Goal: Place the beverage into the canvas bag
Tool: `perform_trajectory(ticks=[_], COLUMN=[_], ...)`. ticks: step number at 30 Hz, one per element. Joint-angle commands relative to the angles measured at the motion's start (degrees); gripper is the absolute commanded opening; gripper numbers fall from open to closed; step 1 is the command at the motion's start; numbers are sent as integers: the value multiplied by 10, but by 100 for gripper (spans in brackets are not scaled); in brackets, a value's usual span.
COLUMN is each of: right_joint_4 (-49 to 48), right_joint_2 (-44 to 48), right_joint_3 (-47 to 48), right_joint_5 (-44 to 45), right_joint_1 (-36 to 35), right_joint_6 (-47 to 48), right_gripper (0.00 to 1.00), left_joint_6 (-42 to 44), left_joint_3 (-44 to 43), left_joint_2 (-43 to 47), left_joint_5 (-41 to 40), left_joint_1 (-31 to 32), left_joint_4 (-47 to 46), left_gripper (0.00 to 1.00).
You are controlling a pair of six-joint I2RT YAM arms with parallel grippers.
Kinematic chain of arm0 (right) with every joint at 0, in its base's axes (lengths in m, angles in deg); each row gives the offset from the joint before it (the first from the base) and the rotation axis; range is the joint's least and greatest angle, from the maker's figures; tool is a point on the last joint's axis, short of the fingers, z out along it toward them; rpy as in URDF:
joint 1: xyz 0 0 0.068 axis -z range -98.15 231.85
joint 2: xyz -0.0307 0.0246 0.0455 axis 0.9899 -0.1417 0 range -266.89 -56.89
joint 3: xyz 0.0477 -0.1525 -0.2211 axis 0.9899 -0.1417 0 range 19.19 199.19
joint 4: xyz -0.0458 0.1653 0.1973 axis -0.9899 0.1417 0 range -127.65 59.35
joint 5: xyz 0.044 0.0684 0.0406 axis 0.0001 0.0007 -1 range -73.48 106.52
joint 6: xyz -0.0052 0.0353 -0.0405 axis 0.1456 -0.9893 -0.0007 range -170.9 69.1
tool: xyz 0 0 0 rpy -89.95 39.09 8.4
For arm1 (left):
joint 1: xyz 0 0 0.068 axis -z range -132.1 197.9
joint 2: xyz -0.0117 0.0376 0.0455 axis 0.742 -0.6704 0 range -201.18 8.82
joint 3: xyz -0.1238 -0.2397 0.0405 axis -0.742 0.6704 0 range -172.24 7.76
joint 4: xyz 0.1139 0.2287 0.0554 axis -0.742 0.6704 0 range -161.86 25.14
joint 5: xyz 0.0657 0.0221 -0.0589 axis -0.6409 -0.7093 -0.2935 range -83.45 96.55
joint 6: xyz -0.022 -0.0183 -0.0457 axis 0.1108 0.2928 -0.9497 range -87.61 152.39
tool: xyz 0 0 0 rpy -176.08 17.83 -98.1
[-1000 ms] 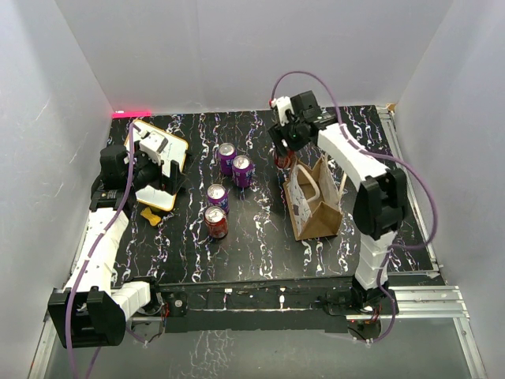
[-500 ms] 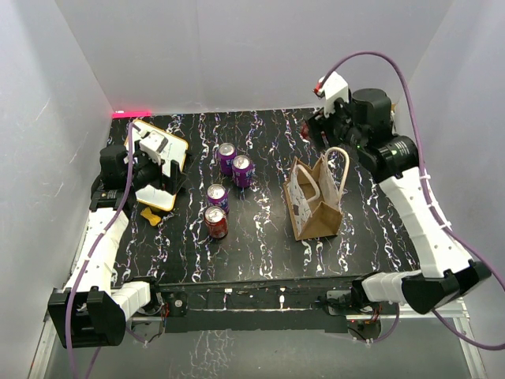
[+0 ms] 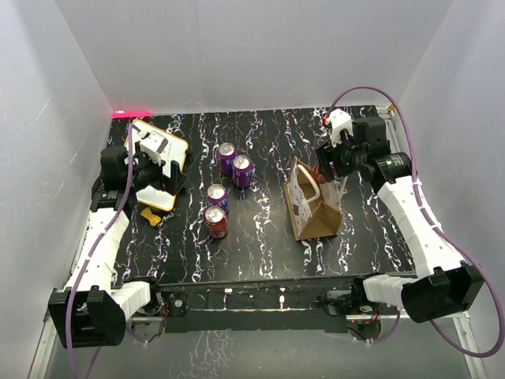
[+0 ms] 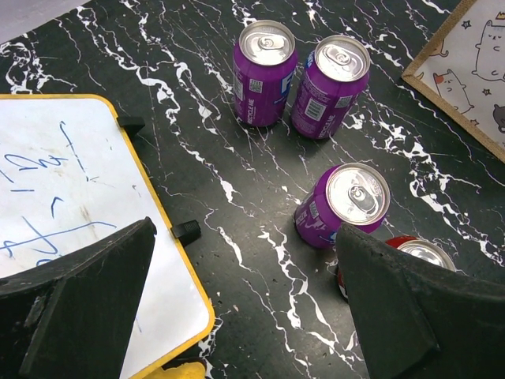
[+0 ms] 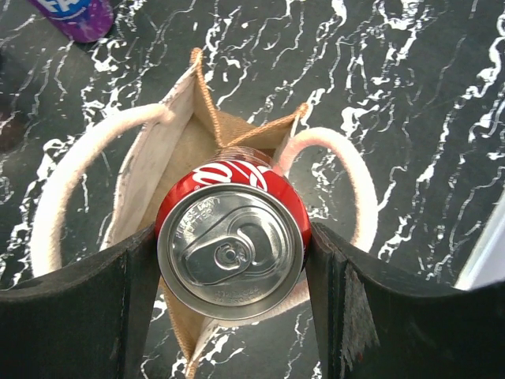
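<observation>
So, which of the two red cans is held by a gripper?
The red can in the right gripper, above the open canvas bag; the other red can stands free beside the purple cans.

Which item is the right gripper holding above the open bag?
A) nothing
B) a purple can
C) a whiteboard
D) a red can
D: the right wrist view shows the right gripper clamped on a red can, directly above the open mouth of the bag.
</observation>
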Motion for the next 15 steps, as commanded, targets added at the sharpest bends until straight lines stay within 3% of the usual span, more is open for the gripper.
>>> perform_trajectory(ticks=[1, 15], right_joint_4=[-81, -91], right_joint_2=[24, -24], right_joint_3=[12, -8], right_joint_5=[-60, -82], right_joint_1=[8, 9], right_joint_6=[-17, -21], right_gripper=[8, 8], left_joint_6=[-2, 0], left_joint_3=[7, 18], left_joint_2=[9, 14], left_joint_5=[21, 26], left_joint_1=[1, 2], left_joint_4=[-12, -19], left_gripper=[97, 97])
